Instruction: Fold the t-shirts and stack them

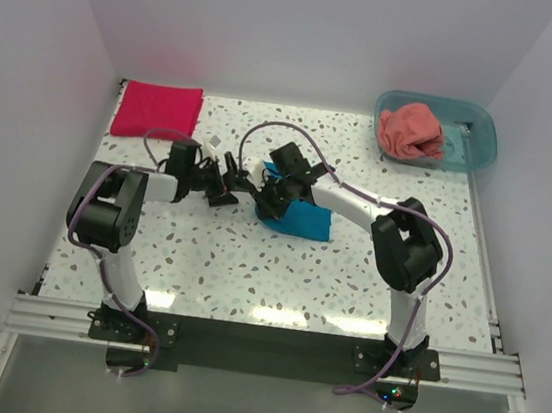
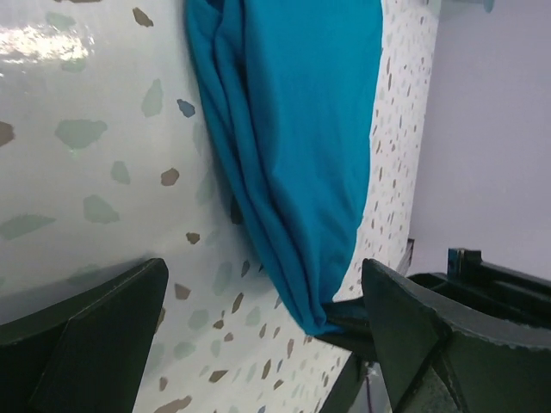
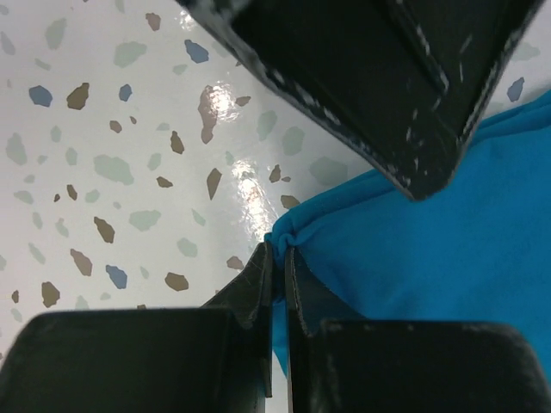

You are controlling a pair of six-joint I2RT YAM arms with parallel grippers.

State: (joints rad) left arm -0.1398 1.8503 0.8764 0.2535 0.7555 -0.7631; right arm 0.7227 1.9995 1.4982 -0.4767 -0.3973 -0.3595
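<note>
T-shirt folding on a speckled worktop (image 1: pixel 248 274): the teal-blue t-shirt (image 1: pixel 306 220) is caught at one corner.
At mid-worktop, the right end effector (image 3: pixel 277 267) has its fingers pressed together on a bunched corner of the teal-blue t-shirt, which lies in soft folded layers on the surface. The left end effector (image 2: pixel 263 284) faces it from the left, fingers spread wide short of the shirt's near end and gripping nothing. Farther back, a crimson-magenta t-shirt (image 1: pixel 157 109) lies folded flat in the far left corner. A salmon-coral t-shirt (image 1: pixel 411 130) sits crumpled inside a translucent teal tub (image 1: pixel 477 141) at the far right.
</note>
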